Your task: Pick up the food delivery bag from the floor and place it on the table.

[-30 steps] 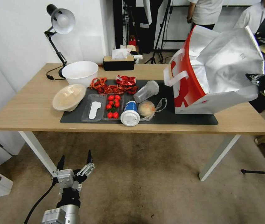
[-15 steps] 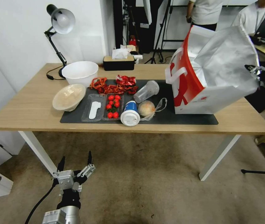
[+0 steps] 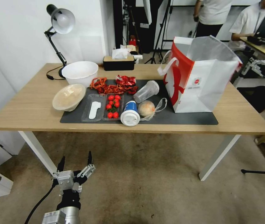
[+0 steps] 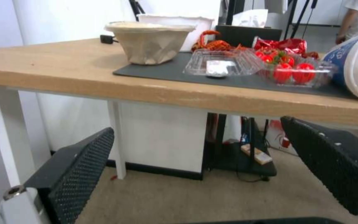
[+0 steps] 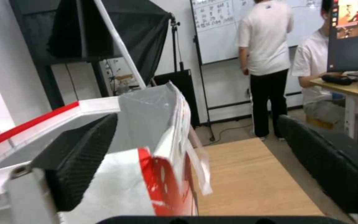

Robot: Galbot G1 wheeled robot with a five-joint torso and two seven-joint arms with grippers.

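Food delivery bag (image 3: 197, 84) upright on table (image 3: 29, 105)

bag (image 3: 197, 84): smooth paper (shiny foil lining) | table (image 3: 29, 105): matt wood grain | mat (image 3: 185, 116) beside bag: dull grey

The food delivery bag (image 3: 197, 79) stands upright on the table (image 3: 29, 105), its base on the right end of the dark mat (one corner reaching onto the bare wood). It is boxy, white and red, mouth open showing silver lining, white strap handles hanging at its left side.
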